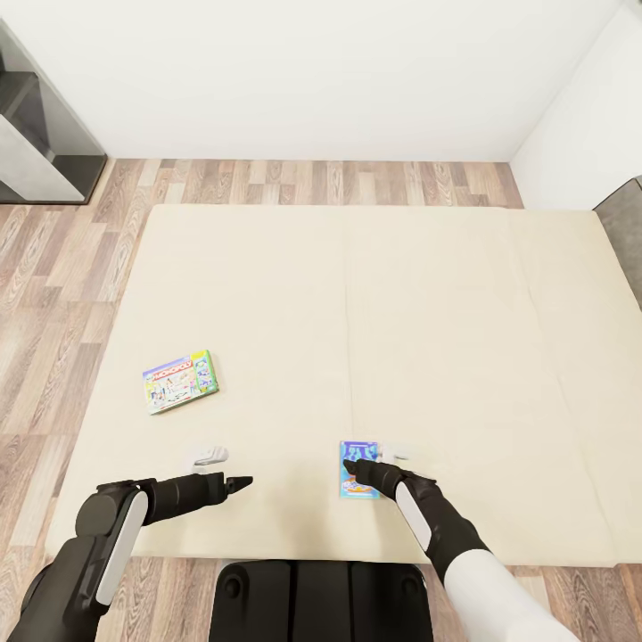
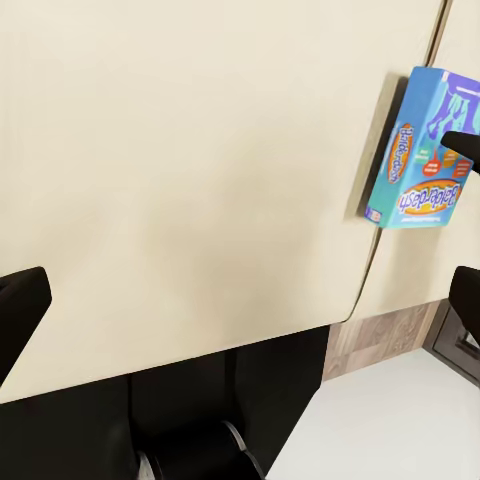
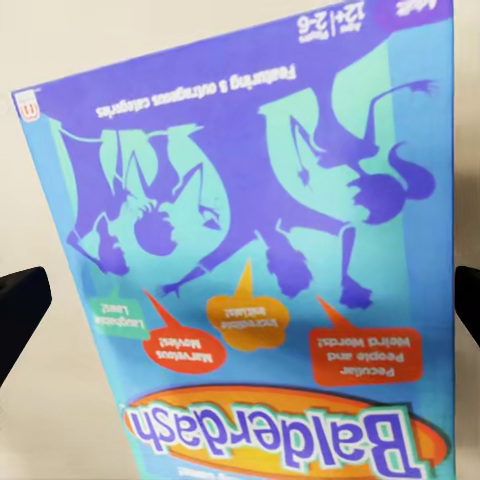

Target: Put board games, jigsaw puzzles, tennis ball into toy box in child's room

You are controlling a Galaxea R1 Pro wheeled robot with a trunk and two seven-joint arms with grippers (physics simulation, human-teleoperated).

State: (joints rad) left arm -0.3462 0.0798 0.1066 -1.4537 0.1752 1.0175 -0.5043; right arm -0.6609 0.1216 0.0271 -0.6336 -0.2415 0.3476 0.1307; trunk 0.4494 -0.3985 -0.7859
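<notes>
Blue game box (image 1: 358, 469): flat on the bed, near the front edge, right of centre; purple cartoon figures and "Balderdash" lettering on the lid (image 3: 270, 260); standing out at the mattress edge in the left wrist view (image 2: 425, 150).
Right gripper (image 1: 355, 467): directly over the blue game box; fingers spread wide, one dark fingertip (image 3: 20, 310) at each side of the box; contact with the lid not discernible.
Green game box (image 1: 180, 381): flat on the bed, left of centre, well apart from the blue game box; slightly turned.
Left gripper (image 1: 239, 482): low over bare mattress near the front edge, between the two boxes; spread open, holding nothing.
Bed (image 1: 401, 312): plain cream mattress, wide.
Floor (image 1: 53, 294): wood planks, left of and behind the bed.
Wall (image 1: 312, 71): white, behind the bed.
</notes>
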